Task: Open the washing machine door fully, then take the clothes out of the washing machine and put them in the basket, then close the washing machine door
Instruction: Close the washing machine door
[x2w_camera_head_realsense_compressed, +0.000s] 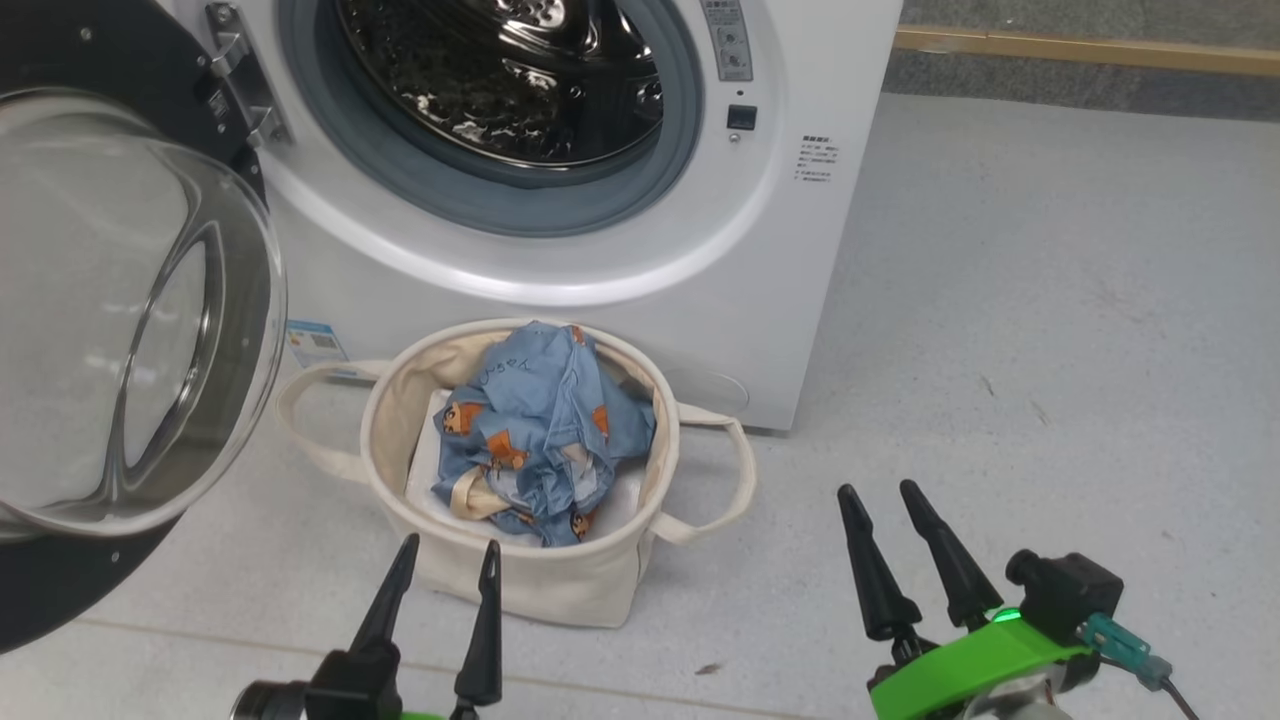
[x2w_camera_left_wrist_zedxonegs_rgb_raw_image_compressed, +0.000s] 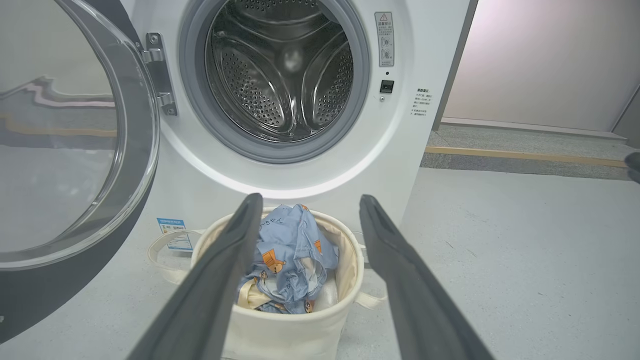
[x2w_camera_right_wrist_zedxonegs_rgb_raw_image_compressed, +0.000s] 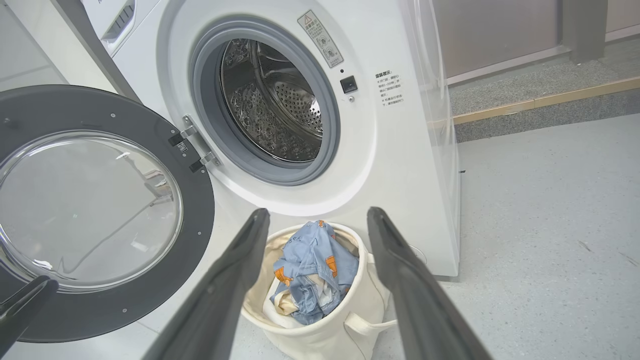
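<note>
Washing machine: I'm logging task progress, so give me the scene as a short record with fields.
washing machine door: swung open to the left
drum: bare metal in sight
clothes: in the basket
basket: on the floor before the washing machine
left gripper: open, holding nothing
right gripper: open, holding nothing

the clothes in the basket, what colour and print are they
The clothes are light blue with orange-brown cartoon figures; the head view shows them best.
</note>
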